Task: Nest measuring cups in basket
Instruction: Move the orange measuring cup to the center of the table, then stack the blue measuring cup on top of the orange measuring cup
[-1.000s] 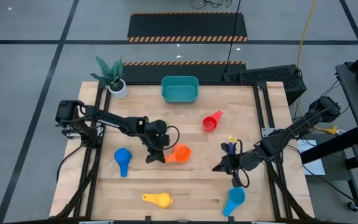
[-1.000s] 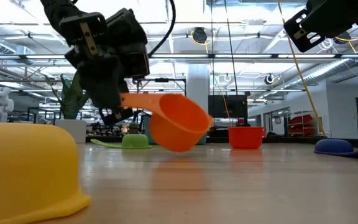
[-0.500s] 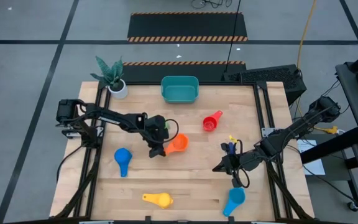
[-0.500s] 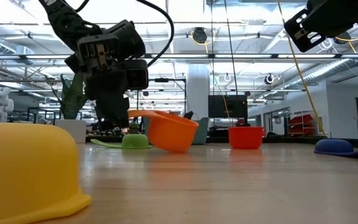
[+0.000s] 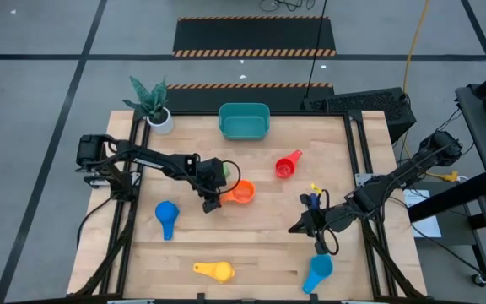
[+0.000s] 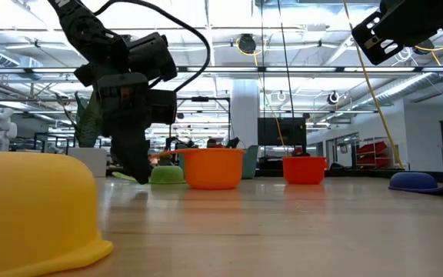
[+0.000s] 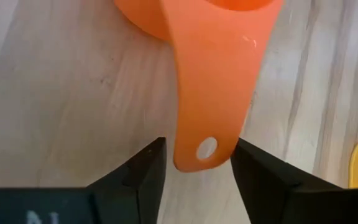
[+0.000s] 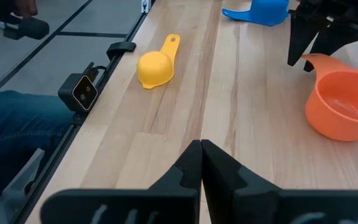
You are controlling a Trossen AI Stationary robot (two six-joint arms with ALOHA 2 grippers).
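Orange cup [image 5: 242,193] upright on table, handle toward spread left gripper [image 5: 212,203]; right gripper [image 5: 297,227] pressed together.

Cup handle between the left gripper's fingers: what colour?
Orange. The orange cup shows best in the left wrist view, its handle between the open left gripper fingers.

The orange cup [image 6: 212,168] is no longer tipped in the air as it was a second ago: it now sits upright on the table [image 5: 260,245], mouth up, just beside the green cup [image 6: 167,175]. Seen from above, it has travelled from the table's middle a little toward the basket side. The left gripper [image 7: 194,163] has gone with it and come lower, and its fingers [image 7: 143,171] now stand parted on either side of the handle, apart from it rather than gripping it.
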